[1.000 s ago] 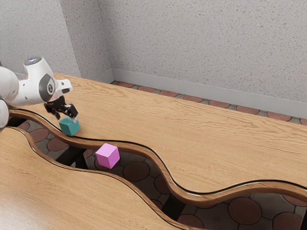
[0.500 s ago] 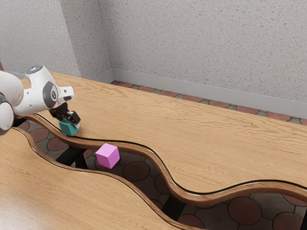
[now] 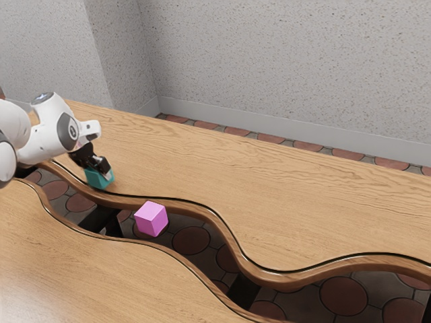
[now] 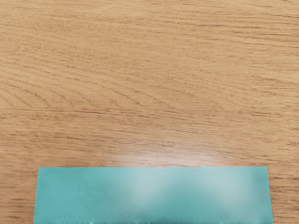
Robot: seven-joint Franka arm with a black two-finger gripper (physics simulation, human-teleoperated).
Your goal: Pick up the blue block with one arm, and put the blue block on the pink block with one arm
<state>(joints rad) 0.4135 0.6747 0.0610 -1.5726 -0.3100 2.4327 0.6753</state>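
Blue block (image 3: 101,179): teal in render, at the exterior view's far left, on the wavy front edge of the far tabletop (image 3: 269,182).

Handling (judgement): small rigid cube, probably light. The flat smooth faces could slip, so pinch two opposite side faces at mid-height, centred, and keep it level for stacking. It lies close to the table edge, so a sideways nudge might tip it off.

Wrist view: block top (image 4: 152,196) lies directly under the hand and square to it, with bare wood grain beyond.

Arm (image 3: 47,131): enters from the exterior view's left, wrist bent down steeply. The gripper (image 3: 96,169) is low on the block's upper part. The claw is pinching the block.

Pink block (image 3: 150,219): further right and nearer the camera, in the gap between the far tabletop and the near tabletop (image 3: 81,282). It is apart from the blue block. Its support is unclear.
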